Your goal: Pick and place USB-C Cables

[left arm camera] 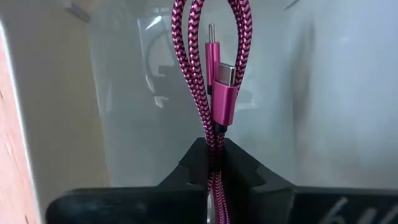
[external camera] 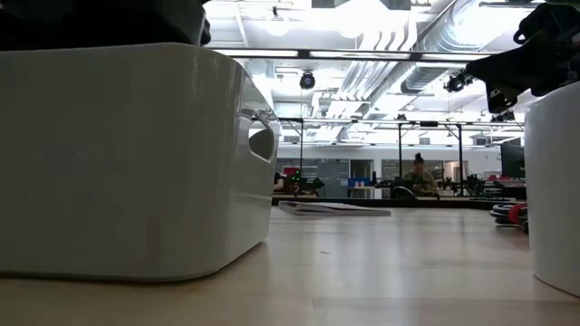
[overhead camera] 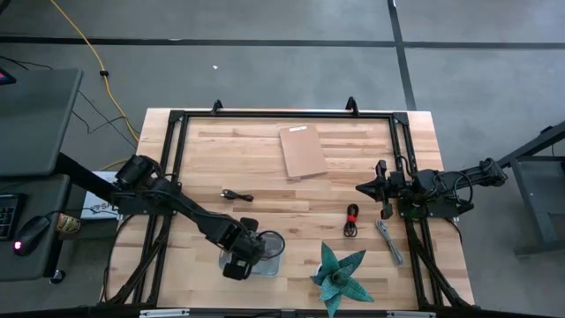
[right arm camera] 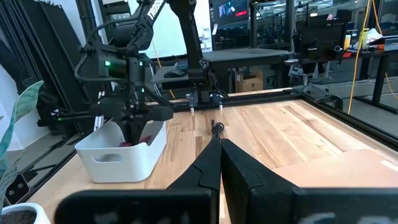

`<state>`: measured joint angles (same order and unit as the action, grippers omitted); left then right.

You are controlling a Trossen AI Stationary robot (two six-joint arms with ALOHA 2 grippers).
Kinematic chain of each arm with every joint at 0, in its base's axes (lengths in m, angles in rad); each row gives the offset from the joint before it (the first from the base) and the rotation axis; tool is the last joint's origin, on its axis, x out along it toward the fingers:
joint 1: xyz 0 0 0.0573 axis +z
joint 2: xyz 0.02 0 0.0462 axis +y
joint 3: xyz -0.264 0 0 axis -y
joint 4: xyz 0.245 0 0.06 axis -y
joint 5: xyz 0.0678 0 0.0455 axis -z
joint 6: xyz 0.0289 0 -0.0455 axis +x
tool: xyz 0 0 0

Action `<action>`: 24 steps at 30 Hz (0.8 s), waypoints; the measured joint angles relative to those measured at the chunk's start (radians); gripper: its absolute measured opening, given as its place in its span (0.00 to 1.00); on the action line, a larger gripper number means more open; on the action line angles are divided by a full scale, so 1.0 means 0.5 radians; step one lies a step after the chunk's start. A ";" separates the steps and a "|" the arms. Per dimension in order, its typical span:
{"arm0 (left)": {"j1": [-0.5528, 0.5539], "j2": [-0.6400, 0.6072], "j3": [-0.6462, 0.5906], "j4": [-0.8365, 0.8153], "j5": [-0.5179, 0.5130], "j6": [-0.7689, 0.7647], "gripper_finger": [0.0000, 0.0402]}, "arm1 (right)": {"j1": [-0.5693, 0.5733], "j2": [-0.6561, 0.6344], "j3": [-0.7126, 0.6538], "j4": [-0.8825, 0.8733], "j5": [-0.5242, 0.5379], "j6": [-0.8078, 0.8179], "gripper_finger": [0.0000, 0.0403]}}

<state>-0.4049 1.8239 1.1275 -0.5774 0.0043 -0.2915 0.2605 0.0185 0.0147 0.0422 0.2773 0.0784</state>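
My left gripper (left arm camera: pixel 214 152) is shut on the red braided cable (left arm camera: pixel 211 62) and stands over and inside the white bin (overhead camera: pixel 265 252) near the table's near edge. In the right wrist view the left gripper (right arm camera: pixel 134 127) reaches down into the bin (right arm camera: pixel 118 155). My right gripper (right arm camera: pixel 219 146) is shut on nothing and hovers at the table's right side (overhead camera: pixel 366 188). The black cable (overhead camera: pixel 237 195) lies flat left of centre. The black-and-red cable (overhead camera: pixel 352 219) and the grey cable (overhead camera: pixel 388 240) lie flat near the right gripper. My left gripper pinches the red cable's looped strands (left arm camera: pixel 213 134) between its two fingertips, coming from above and pointing down into the bin. The loop and a USB-C plug (left arm camera: pixel 224 93) hang beyond the fingers inside the bin. Whether the cable touches the bin floor cannot be told.
A brown board (overhead camera: pixel 303 150) lies flat at the table's far middle. A teal star-shaped thing (overhead camera: pixel 340 274) stands in a white pot at the near edge, right of the bin. A black frame rail (overhead camera: pixel 282 115) runs round the table. Bare wood lies between board and bin.
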 joint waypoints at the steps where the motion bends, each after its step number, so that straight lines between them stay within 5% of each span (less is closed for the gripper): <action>1: 0.000 0.006 0.000 -0.001 0.007 0.025 0.03 | 0.000 0.000 0.000 0.000 0.000 0.000 0.00; 11: 0.007 0.024 0.000 0.011 0.022 0.067 0.17 | 0.000 0.000 0.000 0.000 0.000 0.000 0.00; 24: 0.191 -0.061 0.069 -0.263 0.191 -0.042 0.50 | 0.001 0.000 0.000 0.000 0.000 0.000 0.00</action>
<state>-0.3097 1.7936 1.1617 -0.7089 0.0997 -0.3126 0.2607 0.0185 0.0147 0.0422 0.2771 0.0782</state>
